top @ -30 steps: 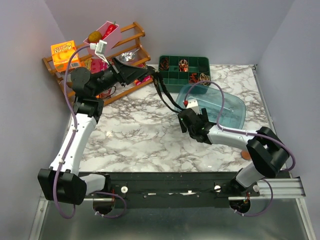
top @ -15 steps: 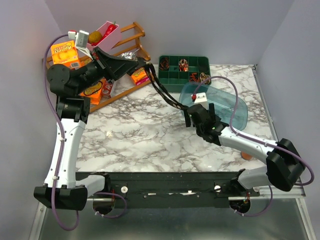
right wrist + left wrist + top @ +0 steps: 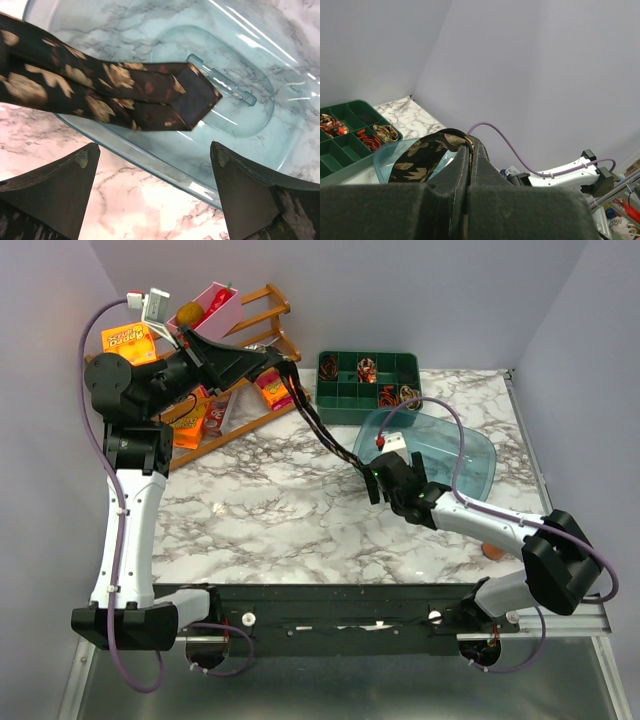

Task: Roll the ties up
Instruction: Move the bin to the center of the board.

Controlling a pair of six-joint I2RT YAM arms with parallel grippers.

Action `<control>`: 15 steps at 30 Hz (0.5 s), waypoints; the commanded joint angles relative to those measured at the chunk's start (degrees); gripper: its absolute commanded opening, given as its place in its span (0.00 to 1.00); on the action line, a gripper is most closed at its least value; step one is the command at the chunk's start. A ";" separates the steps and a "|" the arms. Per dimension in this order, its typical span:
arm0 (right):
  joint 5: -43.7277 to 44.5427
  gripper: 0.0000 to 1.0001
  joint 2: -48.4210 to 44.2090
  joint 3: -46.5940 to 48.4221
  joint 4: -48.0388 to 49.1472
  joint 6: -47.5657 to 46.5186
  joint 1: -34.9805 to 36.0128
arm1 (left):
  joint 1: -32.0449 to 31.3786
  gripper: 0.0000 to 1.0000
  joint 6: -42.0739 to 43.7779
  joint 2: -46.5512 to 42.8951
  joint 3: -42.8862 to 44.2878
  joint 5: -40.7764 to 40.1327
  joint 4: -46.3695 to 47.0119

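Tie (image 3: 325,430) is clamped by the left gripper (image 3: 287,368), raised over the table's (image 3: 270,510) far edge. Its tip lies in the bin (image 3: 470,455) by the right gripper (image 3: 152,165), jaws spread wide. It looks unrolled; finished coils (image 3: 367,368) partly fill the far-edge tray (image 3: 335,412).

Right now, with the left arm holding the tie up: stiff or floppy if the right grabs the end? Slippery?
Likely floppy: the tie sags in a curve from the shut left gripper down to the blue tub. Probably light, since one pinch carries it. It lies over smooth plastic there, so it may slide.
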 commanded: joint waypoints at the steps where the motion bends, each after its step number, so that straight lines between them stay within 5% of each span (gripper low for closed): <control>1: -1.80 1.00 1.21 0.32 -3.32 1.44 -0.53 | 0.53 0.00 -1.00 0.09 2.57 1.37 0.12; 6: -4.95 1.00 -0.54 2.61 -4.02 0.91 -0.53 | 2.29 0.00 -1.97 0.26 4.07 0.93 1.08; 15: -9.97 0.99 -3.97 6.30 -2.27 0.04 -0.44 | 3.34 0.00 -13.21 0.70 5.30 1.10 16.37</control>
